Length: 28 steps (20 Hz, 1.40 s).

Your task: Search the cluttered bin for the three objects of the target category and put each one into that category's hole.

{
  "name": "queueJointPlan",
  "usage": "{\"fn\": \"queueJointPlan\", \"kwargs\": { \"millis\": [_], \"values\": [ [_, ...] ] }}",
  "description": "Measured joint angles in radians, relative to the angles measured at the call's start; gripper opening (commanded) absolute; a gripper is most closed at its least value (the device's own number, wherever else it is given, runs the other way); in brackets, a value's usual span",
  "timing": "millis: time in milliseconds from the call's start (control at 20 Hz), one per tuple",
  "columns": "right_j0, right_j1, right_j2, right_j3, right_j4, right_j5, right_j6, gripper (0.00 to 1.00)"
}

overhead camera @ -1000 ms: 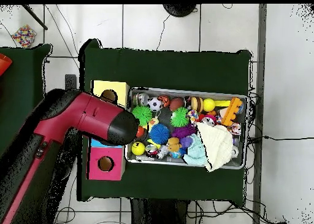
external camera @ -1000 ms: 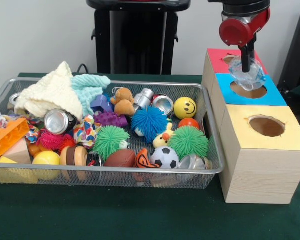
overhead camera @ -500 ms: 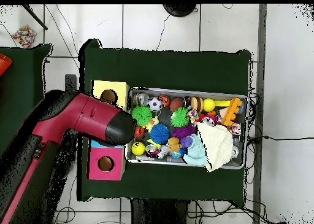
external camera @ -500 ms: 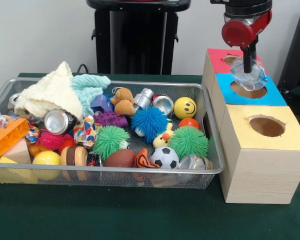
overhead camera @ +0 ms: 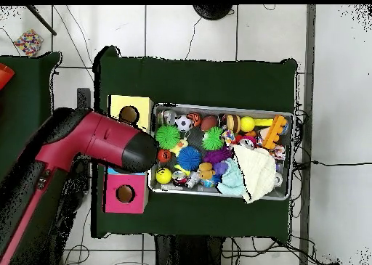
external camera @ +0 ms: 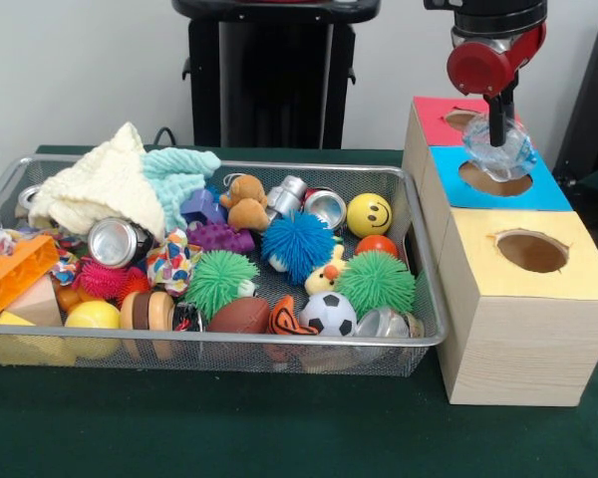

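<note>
My gripper (external camera: 498, 137) hangs over the blue box (external camera: 538, 191), shut on a crumpled clear plastic bottle (external camera: 500, 151). The bottle is just above that box's round hole (external camera: 494, 179). Behind it stands the red box (external camera: 441, 118), and in front the yellow box (external camera: 533, 254), each with a hole on top. The wire bin (external camera: 209, 344) to the left holds crushed cans (external camera: 118, 241), spiky balls and soft toys. In the overhead view the red arm (overhead camera: 94, 142) hides the gripper and the blue box.
A cream cloth (external camera: 105, 189) and a teal cloth (external camera: 177, 169) are piled at the bin's far left. A second shiny can (external camera: 326, 207) and a clear plastic piece (external camera: 384, 322) lie near the bin's right end. The black pedestal (external camera: 269, 75) stands behind.
The gripper has shifted slightly to the right with the plastic bottle, staying over the blue box. Nothing in the bin has moved.
</note>
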Motion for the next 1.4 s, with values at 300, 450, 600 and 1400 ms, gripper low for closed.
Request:
{"fn": "queueJointPlan", "kwargs": {
  "millis": [300,450,600,1400],
  "values": [
    [0.003,0.004,0.0,0.0,0.0,0.0,0.0,0.0],
    [0.003,0.005,0.0,0.0,0.0,0.0,0.0,0.0],
    [0.003,0.008,0.0,0.0,0.0,0.0,0.0,0.0],
    [0.004,0.026,0.0,0.0,-0.002,0.0,0.0,1.0]
  ]
}}
